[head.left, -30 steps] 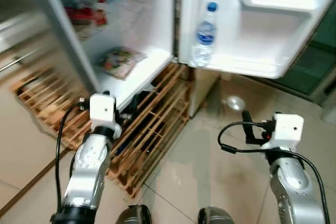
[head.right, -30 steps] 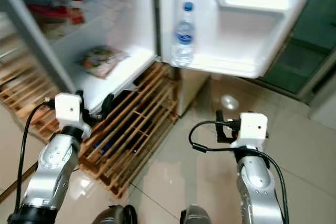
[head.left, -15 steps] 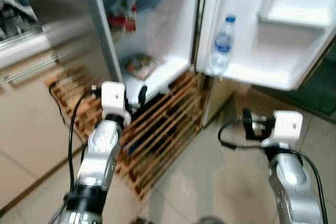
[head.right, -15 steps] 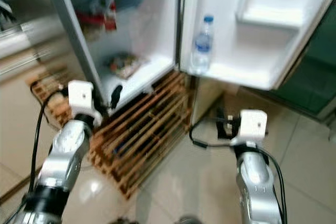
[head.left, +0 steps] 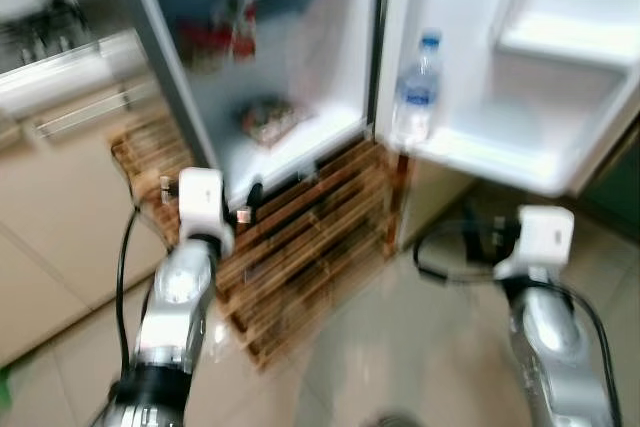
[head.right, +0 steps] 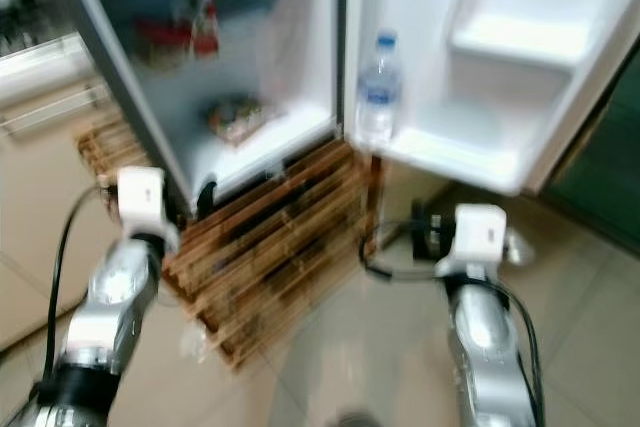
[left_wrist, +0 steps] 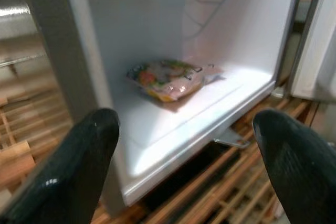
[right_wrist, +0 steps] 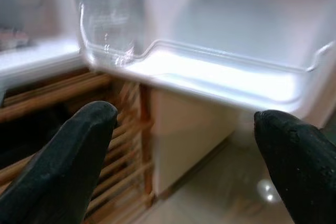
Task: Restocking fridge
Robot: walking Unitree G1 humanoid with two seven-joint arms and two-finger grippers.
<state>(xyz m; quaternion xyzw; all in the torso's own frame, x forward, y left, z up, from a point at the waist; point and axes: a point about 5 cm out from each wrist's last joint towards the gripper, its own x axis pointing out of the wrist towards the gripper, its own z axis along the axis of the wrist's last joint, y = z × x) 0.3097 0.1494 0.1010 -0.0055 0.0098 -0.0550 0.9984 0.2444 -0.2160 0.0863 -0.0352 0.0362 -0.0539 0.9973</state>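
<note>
Before the open fridge (head.left: 300,67), left gripper (left_wrist: 184,156) and right gripper (right_wrist: 184,156) hang wide, empty

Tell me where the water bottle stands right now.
The water bottle stands upright in the lowest bin of the open fridge door, at the bin's hinge end, above the wooden pallet.

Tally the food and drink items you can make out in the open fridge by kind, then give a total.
Water bottle, standing in the door shelf: 1
Colourful food packet, lying on the bottom shelf: 1
Red-topped items on the upper shelf: too blurred to count
Total clearly countable: 2
</note>
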